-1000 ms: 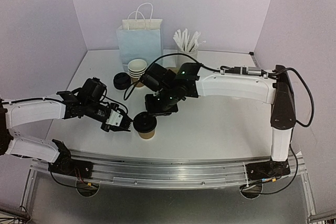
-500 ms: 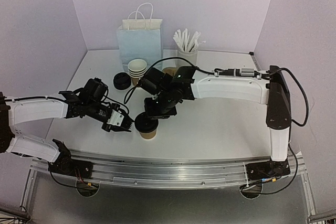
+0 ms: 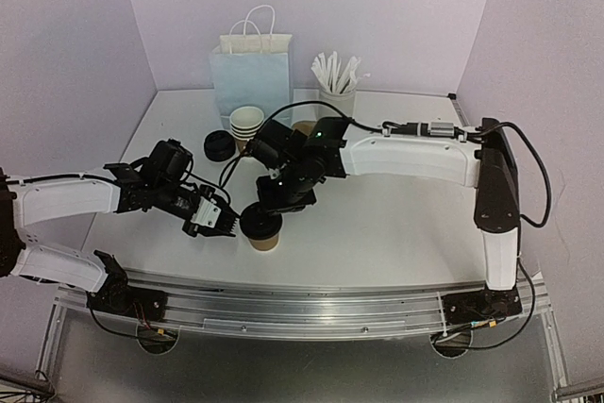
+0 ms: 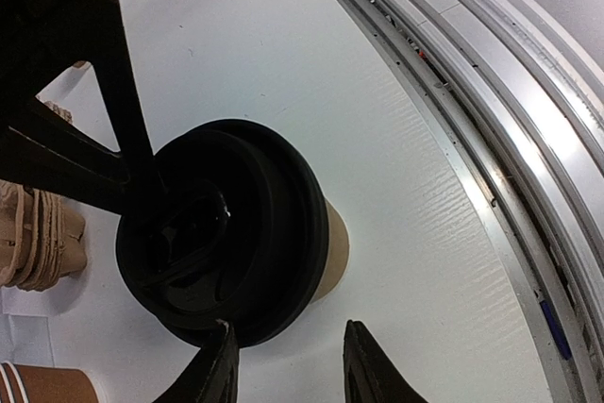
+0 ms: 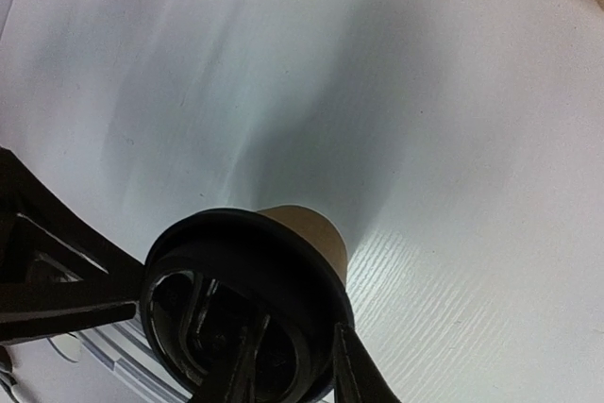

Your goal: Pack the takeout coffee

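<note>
Kraft cup (image 3: 265, 239) stands upright at near centre-left of desk (image 3: 396, 233), black lid (image 3: 260, 222) seated on top. Left fingers (image 4: 215, 375) released: parted, bare desk showing between them, just left of the cup. Right fingers (image 5: 354, 370) sit at the lid's rim from the far side; cannot tell whether clenched or only pressing.

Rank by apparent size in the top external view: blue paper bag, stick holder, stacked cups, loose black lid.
1. blue paper bag
2. stick holder, counting its sticks
3. stacked cups
4. loose black lid
</note>
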Controlling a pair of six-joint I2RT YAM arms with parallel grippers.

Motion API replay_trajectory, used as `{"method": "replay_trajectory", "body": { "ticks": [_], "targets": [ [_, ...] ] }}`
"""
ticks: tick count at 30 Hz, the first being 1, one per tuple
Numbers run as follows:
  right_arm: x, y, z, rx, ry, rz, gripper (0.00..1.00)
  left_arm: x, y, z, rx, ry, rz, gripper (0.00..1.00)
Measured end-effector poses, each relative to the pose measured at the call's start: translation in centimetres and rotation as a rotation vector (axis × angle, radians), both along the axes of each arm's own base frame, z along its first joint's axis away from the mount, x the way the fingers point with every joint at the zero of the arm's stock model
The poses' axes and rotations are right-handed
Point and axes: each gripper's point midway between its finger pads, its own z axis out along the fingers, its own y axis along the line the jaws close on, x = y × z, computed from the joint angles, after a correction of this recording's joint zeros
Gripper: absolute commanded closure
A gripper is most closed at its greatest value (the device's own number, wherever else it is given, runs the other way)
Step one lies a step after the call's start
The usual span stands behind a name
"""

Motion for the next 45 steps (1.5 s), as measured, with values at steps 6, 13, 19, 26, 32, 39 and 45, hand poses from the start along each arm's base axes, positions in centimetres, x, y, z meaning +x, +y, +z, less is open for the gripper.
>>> {"method": "replay_trajectory", "body": {
  "ticks": [6, 13, 19, 26, 32, 39, 45],
  "targets": [
    [0.0, -0.7, 0.3, -0.044, -0.014, 0.0, 0.72, -0.1, 0.0, -0.1, -0.002, -0.01, -0.019, 0.63],
    [-0.5, -1.2, 0.7, -0.078, -0.002, -0.024, 0.76, -0.2, 0.0, 0.0, -0.003, -0.014, -0.024, 0.64],
    [-1.1, -0.6, -0.2, -0.091, 0.031, -0.03, 0.77, -0.2, 0.0, 0.0, -0.002, -0.017, -0.027, 0.64],
    [-0.9, -0.2, -0.1, -0.085, 0.041, -0.045, 0.86, -0.3, 0.1, -0.1, 0.001, -0.012, -0.026, 0.64],
    [-0.9, -0.3, -0.5, -0.063, 0.055, -0.065, 0.87, -0.4, -0.1, -0.2, -0.012, 0.008, -0.037, 0.68],
    [-0.7, -0.7, -0.9, -0.003, 0.069, -0.099, 0.87, -0.7, -0.6, -0.4, -0.051, 0.023, -0.074, 0.68],
    [-0.8, -0.8, -1.5, 0.032, 0.087, -0.101, 0.88, -0.9, -0.7, -0.7, -0.076, 0.004, -0.101, 0.68]
  ]
}}
